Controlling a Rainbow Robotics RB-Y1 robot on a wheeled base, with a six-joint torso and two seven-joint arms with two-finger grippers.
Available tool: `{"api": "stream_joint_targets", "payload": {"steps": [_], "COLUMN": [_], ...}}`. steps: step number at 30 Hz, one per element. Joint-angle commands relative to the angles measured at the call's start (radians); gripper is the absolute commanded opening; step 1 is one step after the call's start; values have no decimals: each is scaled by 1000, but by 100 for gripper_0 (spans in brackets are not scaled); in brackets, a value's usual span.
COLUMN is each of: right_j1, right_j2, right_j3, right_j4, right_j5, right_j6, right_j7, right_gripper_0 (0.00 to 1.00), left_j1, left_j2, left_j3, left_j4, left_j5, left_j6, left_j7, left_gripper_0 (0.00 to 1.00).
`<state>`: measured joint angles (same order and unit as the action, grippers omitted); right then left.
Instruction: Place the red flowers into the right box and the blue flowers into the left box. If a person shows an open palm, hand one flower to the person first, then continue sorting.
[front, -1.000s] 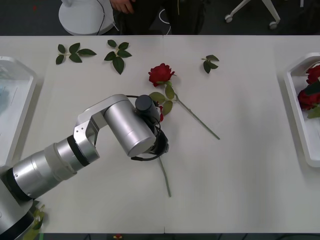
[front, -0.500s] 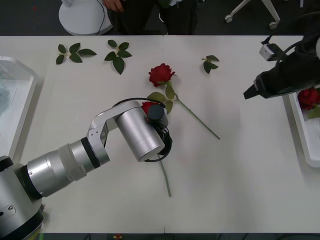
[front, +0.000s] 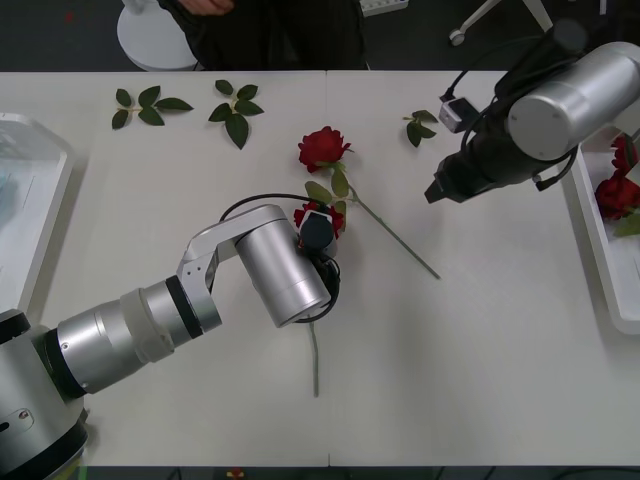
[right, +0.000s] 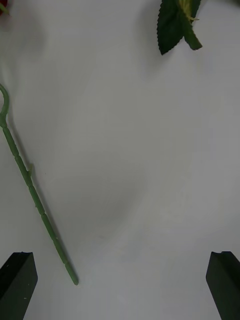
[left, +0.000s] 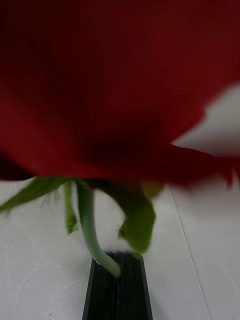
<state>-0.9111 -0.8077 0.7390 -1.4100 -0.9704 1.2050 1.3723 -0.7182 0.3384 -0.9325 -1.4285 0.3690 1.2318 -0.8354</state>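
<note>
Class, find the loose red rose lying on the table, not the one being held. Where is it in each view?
Front view: the loose rose lies mid-table, its stem slanting toward the open right gripper.
Right wrist view: its bare stem runs along one side.
Left wrist view: a different rose, clamped in the left gripper.
Shared landmark: the leaf sprig.

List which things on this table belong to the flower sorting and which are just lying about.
Part of the job:
- rose lying mid-table
- rose held by its stem in the left gripper
- right tray with roses in it
- left tray
- right gripper, fingers open above the table

Lying about:
- loose leaf sprigs along the far side
- office chair base behind the table
</note>
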Motion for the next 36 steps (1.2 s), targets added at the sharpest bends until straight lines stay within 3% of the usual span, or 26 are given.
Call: {"api": "stream_joint_targets", "payload": {"steps": [1, 11, 19, 26, 36], "right_j1": [-58, -92, -107, -118, -152], "right_j2": [93, 236, 321, 398, 499], "right_j3": [39, 39, 39, 39, 39], "right_j4": [42, 212, 293, 373, 511], "right_j5": [61, 125, 177, 213, 263], "right_j6": [-22, -94, -116, -127, -163], "right_j7": [1, 8, 13, 21, 31], "right_gripper_0": [100, 100, 100, 100, 100], "left_j1": [-18, 6, 109, 158, 158], "left_j2": [-4, 218, 372, 340, 284], "left_j3": [-32, 7, 224, 531, 748], "left_j4": [8, -184, -345, -428, -589], "left_j5": [-19, 31, 160, 470, 671], "left_j6": [0, 5, 5, 64, 5], "left_j7": [13, 4, -64, -192, -188], "left_gripper_0": [0, 0, 0, 0, 0]}}
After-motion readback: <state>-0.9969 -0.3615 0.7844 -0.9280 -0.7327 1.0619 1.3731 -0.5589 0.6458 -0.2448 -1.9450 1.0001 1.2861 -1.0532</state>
